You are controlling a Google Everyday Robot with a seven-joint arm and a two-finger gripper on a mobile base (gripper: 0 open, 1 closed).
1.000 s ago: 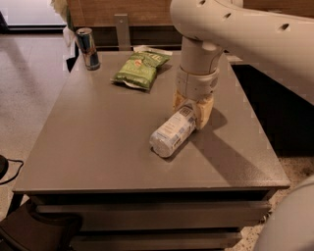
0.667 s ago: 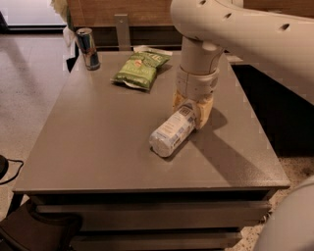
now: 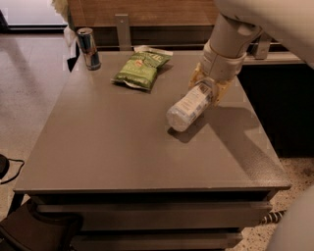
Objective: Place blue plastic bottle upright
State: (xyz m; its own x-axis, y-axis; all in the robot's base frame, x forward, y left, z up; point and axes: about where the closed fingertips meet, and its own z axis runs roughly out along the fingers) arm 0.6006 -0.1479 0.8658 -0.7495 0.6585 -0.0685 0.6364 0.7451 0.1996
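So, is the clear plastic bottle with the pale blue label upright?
No, tilted. The clear plastic bottle slants, its far end in the gripper, over the grey table.

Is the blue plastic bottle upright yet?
No, the blue plastic bottle is tilted, far end held in the pincer above the table.

Table (image 3: 113, 152): we see its grey top at centre.
Floor (image 3: 29, 93): pale, glossy, at 9 o'clock.
Wall (image 3: 157, 12): wood panel at 12 o'clock.

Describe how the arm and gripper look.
The arm is smooth, rounded and off-white, with a ringed cylindrical wrist. The gripper, over the table's far right part at the bottle, has stubby tan-yellow fingers. No cables or markings show.
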